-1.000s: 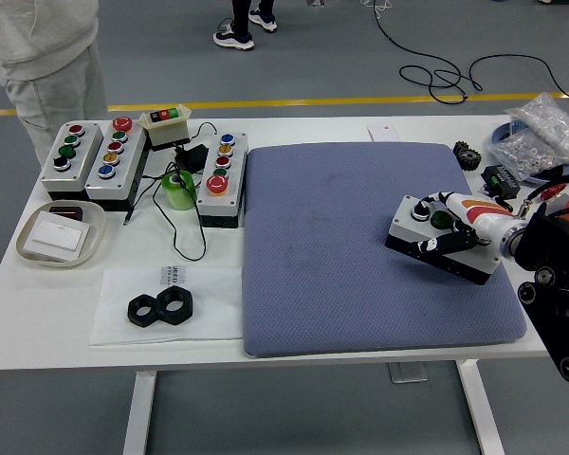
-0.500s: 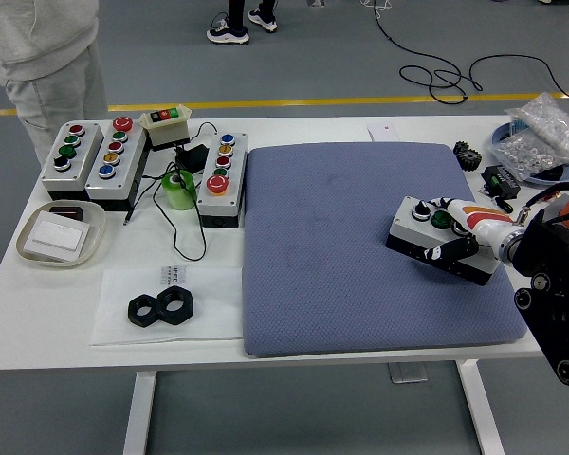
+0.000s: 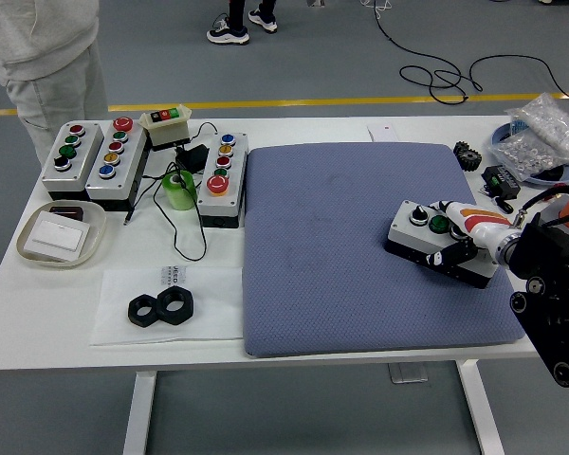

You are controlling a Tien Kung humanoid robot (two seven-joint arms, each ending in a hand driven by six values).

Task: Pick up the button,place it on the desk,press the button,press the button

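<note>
One hand only is at work: the right hand (image 3: 463, 237) reaches in from the right edge with its fingers wrapped around the button box (image 3: 443, 243), a white finger lying over the top and a black finger (image 3: 452, 254) curled along the near side. The box carries a black knob and a green button on its light top face and sits on the right part of the blue mat (image 3: 360, 246), near the mat's right edge.

Compared with a second ago, the box now lies flatter and a little further toward the mat's near edge; earlier its near side was tipped up and its dark underside showed more. The hand has come down a little with it, and the black forearm (image 3: 555, 294) sits lower in the lower right corner.

Nothing else has shifted. On the table's (image 3: 303, 128) left side stand the three grey button panels (image 3: 95, 161), the small switch box (image 3: 166, 123) with its black cable, the green tape roll (image 3: 178, 188), the shallow tray (image 3: 62, 234) and two black hex nuts (image 3: 159, 307) on a clear sheet. A bag of white parts (image 3: 541, 137) lies at the far right corner. A person in grey clothing (image 3: 43, 57) stands at the far left, as before.
</note>
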